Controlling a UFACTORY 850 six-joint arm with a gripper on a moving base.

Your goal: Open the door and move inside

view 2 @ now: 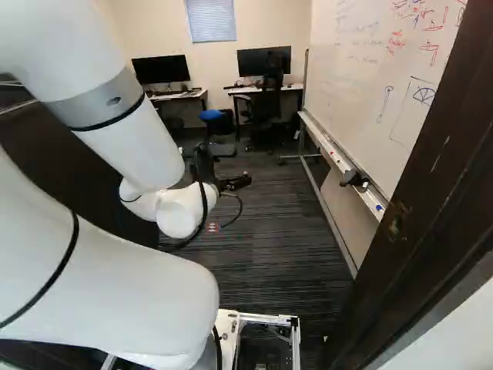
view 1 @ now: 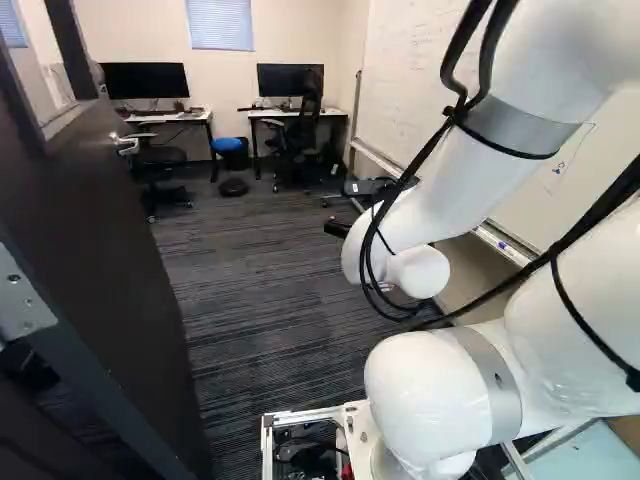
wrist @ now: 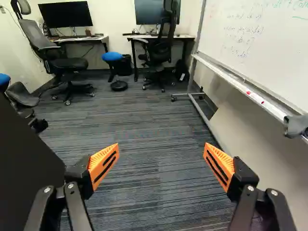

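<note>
Door (view 1: 115, 230) is standing open at the left of the left base view, its dark face running away from you into the room, and you can see its silver lever handle (view 1: 125, 144) near its far end. Your arm (view 1: 445, 205) reaches forward to the right of the door in that view, and its gripper (view 2: 237, 182) is apart from the handle. You have the two fingers spread wide, their orange pads (wrist: 104, 164) facing each other with carpet (wrist: 154, 144) showing between them; nothing is gripped. In the wrist view, the dark panel beside the gripper looks like part of the door. Across the opening from the door, you have the dark door frame (view 2: 420, 193) close by, and beyond it a whiteboard (view 2: 385, 69) covered in writing, with a dark object (view 2: 354, 179) on its tray. Farther into the room than the door, you see two desks, the left desk (wrist: 79, 39) and the right desk (wrist: 139, 37), each with a monitor and an office chair. A blue-topped stool (wrist: 112, 57) sits between those desks, and a window with a blind (view 1: 220, 22) is in the wall behind them.
</note>
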